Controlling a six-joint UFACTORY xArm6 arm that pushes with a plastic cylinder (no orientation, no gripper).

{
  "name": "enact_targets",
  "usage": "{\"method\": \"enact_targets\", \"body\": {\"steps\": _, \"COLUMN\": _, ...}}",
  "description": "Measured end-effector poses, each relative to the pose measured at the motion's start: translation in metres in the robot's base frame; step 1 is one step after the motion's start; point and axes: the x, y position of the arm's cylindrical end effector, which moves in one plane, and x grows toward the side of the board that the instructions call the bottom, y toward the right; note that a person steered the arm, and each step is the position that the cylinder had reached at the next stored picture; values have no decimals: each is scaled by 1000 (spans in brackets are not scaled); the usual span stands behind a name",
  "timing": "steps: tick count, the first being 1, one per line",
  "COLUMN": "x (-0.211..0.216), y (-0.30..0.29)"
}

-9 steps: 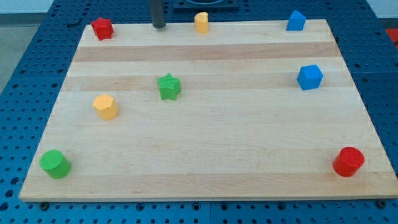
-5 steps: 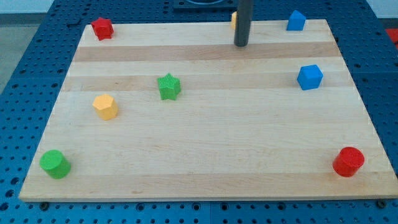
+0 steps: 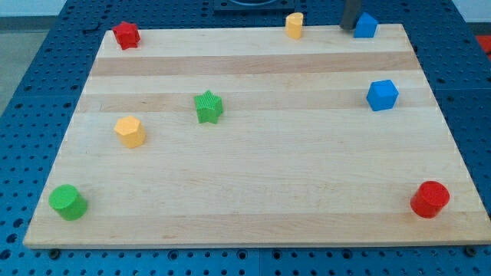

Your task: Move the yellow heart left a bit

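Note:
The yellow heart (image 3: pixel 294 24) sits at the top edge of the wooden board (image 3: pixel 268 176), a little right of centre. My tip (image 3: pixel 348 27) is at the board's top edge, to the right of the heart and apart from it. The tip stands right beside the left side of a blue block (image 3: pixel 365 25) at the top right; I cannot tell if they touch.
A red block (image 3: pixel 126 34) is at the top left. A green star (image 3: pixel 208 106) and a yellow hexagon (image 3: pixel 130 131) lie left of centre. A green cylinder (image 3: pixel 67 202) is at the bottom left, a blue cube (image 3: pixel 382 95) at the right, a red cylinder (image 3: pixel 430 199) at the bottom right.
The yellow heart has shifted right along the top edge. My tip has moved from left of the heart, past it, to its right beside the blue block.

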Motion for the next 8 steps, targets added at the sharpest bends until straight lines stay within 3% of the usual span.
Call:
{"method": "enact_targets", "body": {"steps": 1, "x": 39, "y": -98}}
{"method": "enact_targets", "body": {"steps": 2, "x": 138, "y": -138}}
{"method": "enact_targets", "body": {"steps": 3, "x": 181, "y": -128}}
{"method": "enact_targets", "body": {"steps": 5, "x": 106, "y": -49}}
{"method": "enact_targets", "body": {"steps": 7, "x": 19, "y": -43}}
{"method": "enact_targets", "body": {"steps": 8, "x": 0, "y": -54}}
